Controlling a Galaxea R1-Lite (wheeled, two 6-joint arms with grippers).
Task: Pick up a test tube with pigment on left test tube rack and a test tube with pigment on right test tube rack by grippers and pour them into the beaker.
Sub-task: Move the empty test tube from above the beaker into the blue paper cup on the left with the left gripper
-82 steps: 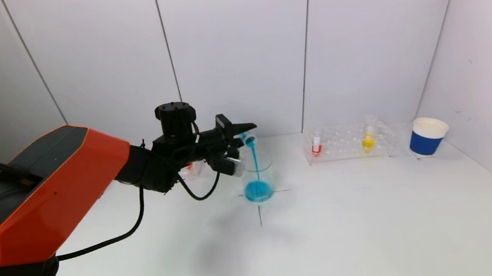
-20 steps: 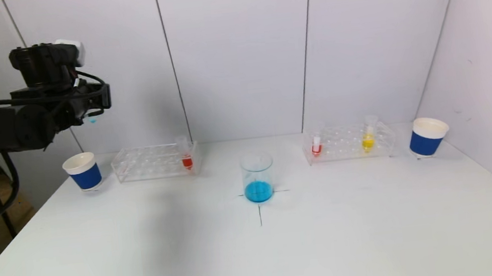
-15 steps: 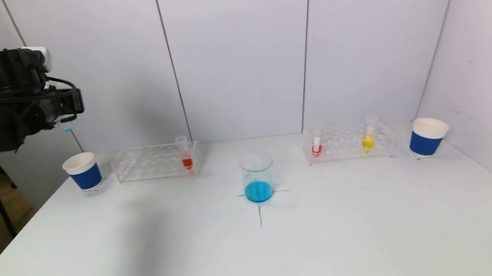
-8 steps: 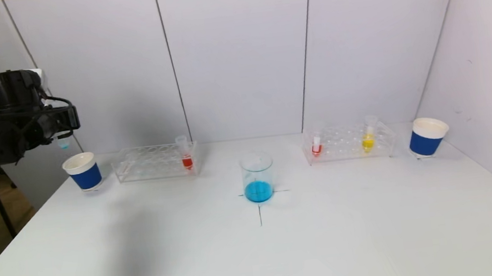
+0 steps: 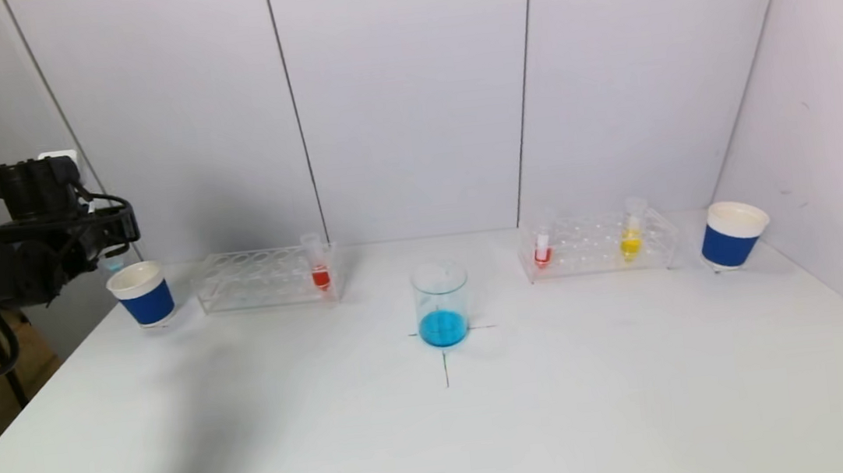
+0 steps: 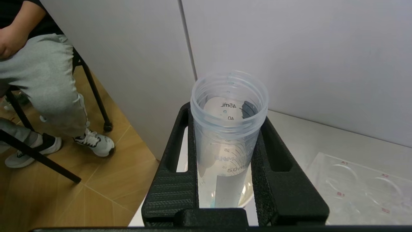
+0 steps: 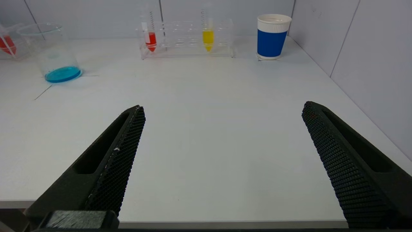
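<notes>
1. While the left claw (image 6: 229, 180) pinches it from both sides, the empty tube (image 6: 229, 129) stands upright between the two black fingers (image 6: 180, 174), its open mouth rising above them.
2. The tube is clear, with printed volume marks on its wall; only a faint trace of blue shows at its lower end.
3. In the head view the left claw (image 5: 111, 242) hangs at the far left edge of the table (image 5: 443, 438), directly above the left paper cup (image 5: 141, 293), and the tube's tip (image 5: 113, 262) sits just over the cup's rim. Whether tip and rim touch cannot be told.
4. The left rack (image 5: 267, 278) stands just beside that cup and holds one tube of red liquid (image 5: 319, 267) at its end nearer the beaker.
5. The beaker (image 5: 441, 302) stands at the table's centre on a drawn cross mark, well apart from the left claw, with blue liquid in its bottom.
6. The right rack (image 5: 598, 244) holds a red tube (image 5: 542, 249) and a yellow tube (image 5: 630, 234), both upright.
7. The right paper cup (image 5: 732, 233) stands just beside the right rack, near the side wall.
8. The right claw (image 7: 222, 129) is spread wide and holds nothing; it hovers well above the near part of the table, well apart from the right rack (image 7: 188, 40).
</notes>
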